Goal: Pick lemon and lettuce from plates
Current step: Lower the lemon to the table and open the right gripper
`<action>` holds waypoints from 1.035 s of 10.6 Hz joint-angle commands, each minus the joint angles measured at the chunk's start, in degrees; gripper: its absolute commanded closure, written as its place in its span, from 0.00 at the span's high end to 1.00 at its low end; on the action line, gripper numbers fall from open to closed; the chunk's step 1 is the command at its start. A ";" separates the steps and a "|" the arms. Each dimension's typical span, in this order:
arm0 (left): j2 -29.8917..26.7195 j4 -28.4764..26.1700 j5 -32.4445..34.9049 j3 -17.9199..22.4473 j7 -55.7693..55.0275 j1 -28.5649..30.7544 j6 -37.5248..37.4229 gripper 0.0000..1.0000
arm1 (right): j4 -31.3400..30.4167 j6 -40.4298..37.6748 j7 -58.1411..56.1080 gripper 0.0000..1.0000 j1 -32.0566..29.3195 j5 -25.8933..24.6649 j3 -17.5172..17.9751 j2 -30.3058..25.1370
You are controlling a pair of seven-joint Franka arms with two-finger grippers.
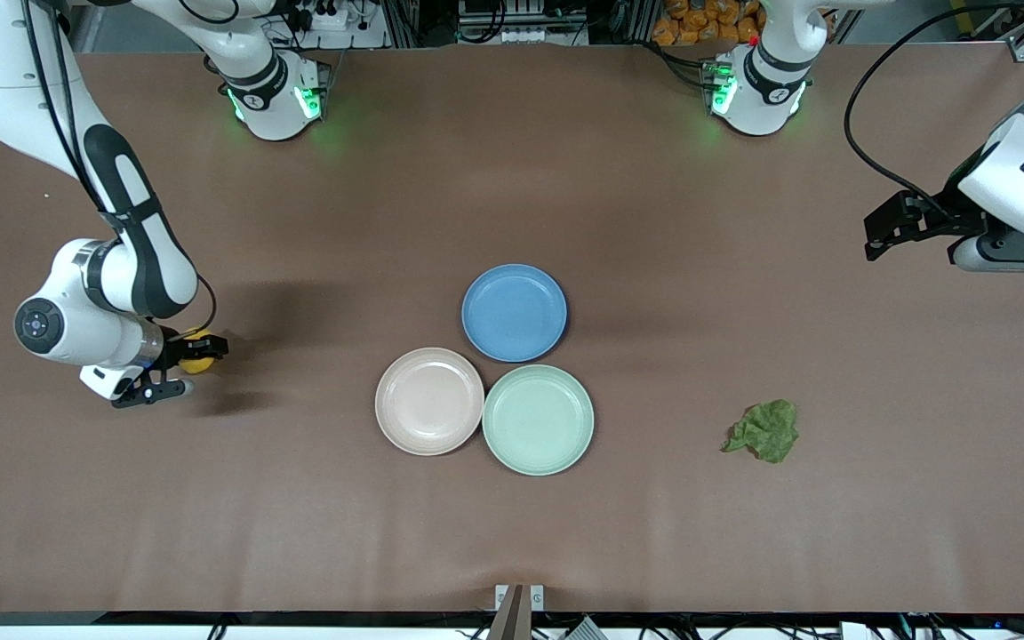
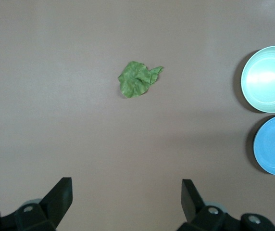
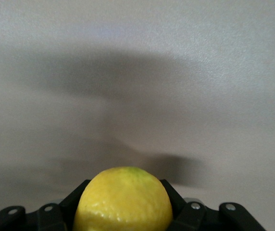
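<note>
My right gripper [image 1: 196, 357] is shut on the yellow lemon [image 1: 199, 354], low over the bare table at the right arm's end. In the right wrist view the lemon [image 3: 123, 202] fills the space between the fingers [image 3: 176, 202]. The lettuce [image 1: 765, 430] lies on the bare table toward the left arm's end, apart from the plates. My left gripper [image 1: 878, 236] is open and holds nothing, up over that end. In its wrist view [image 2: 126, 188] the lettuce [image 2: 138, 79] lies well ahead. The beige-pink plate [image 1: 429, 401] and the mint plate [image 1: 538, 419] touch, both with bare faces.
A blue plate [image 1: 514, 312] sits against the mint plate, farther from the front camera. The left wrist view also shows the mint plate [image 2: 267, 78] and the blue plate [image 2: 274, 144]. The arm bases stand along the table's edge farthest from the front camera.
</note>
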 commanded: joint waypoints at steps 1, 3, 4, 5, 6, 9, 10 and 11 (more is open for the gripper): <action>-0.31 -0.10 -0.71 -0.15 -0.18 0.29 0.17 1.00 | -0.72 0.84 -0.49 1.00 -0.58 -0.57 0.61 -0.36; -0.23 -0.10 -0.71 -0.15 -0.18 0.29 0.26 1.00 | 0.24 0.14 -0.31 1.00 -0.58 -0.57 1.14 -0.36; -0.14 -0.01 -0.71 -0.15 -0.18 0.20 0.35 1.00 | 0.86 -0.04 -0.31 1.00 -0.58 -0.57 1.05 -0.44; -0.14 -0.01 -0.71 -0.15 -0.18 0.20 0.44 1.00 | 2.34 -1.00 -0.23 1.00 -0.49 -0.57 1.14 -0.62; -0.14 -0.01 -0.71 -0.15 -0.27 0.20 0.44 1.00 | 5.06 -5.44 -0.22 1.00 -0.58 -0.48 1.14 -0.79; -0.14 -0.01 -0.71 -0.15 -0.18 0.20 0.44 1.00 | 14.20 -17.23 0.39 1.00 -0.58 -0.39 1.05 -0.88; -0.14 -0.01 -0.71 -0.15 -0.27 0.20 0.70 1.00 | 16.49 -20.14 0.48 1.00 0.03 -1.00 0.88 -1.14; -0.14 -0.01 -0.71 -0.15 -0.18 0.20 0.70 1.00 | 18.51 -22.69 0.48 1.00 0.56 -1.18 0.53 -1.67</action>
